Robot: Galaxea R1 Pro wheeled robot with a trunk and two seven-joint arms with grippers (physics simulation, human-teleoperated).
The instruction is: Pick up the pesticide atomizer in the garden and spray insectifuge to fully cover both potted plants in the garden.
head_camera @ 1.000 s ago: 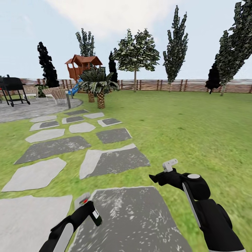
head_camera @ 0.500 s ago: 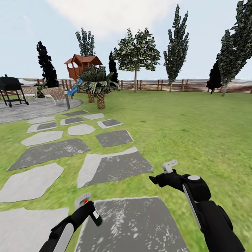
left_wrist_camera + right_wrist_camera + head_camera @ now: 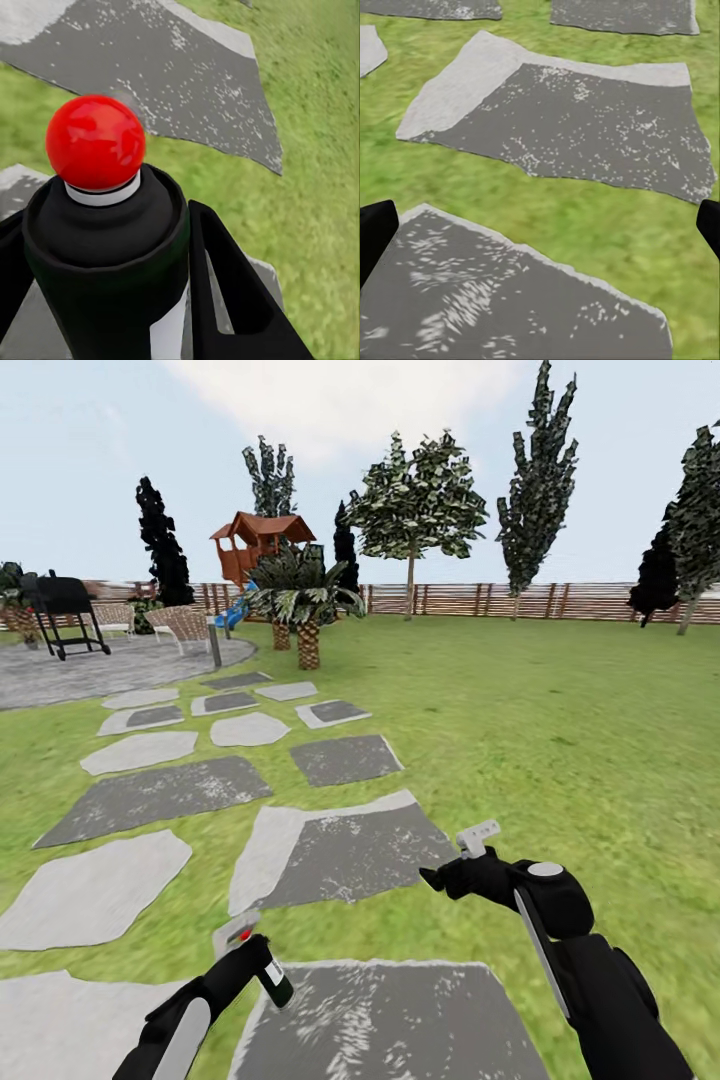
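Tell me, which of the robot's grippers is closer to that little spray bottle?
Left. The left gripper is clamped around the pesticide atomizer; the right gripper hangs open, apart from it, over the lawn.

The robot has two black arms. The right arm (image 3: 600, 980) is fat and shiny, made of rounded black pieces joined together. A round grey cap sits on top of its round joint, and a thin pale grey stripe runs down the side below it. A small light grey piece with little holes sticks up near the wrist, and the right gripper (image 3: 432, 880) past it is black and pointy. The left arm (image 3: 175, 1025) is thinner and black, with a long whitish panel along it. The left gripper's fingers (image 3: 232, 292) are flat, black and wedge-shaped
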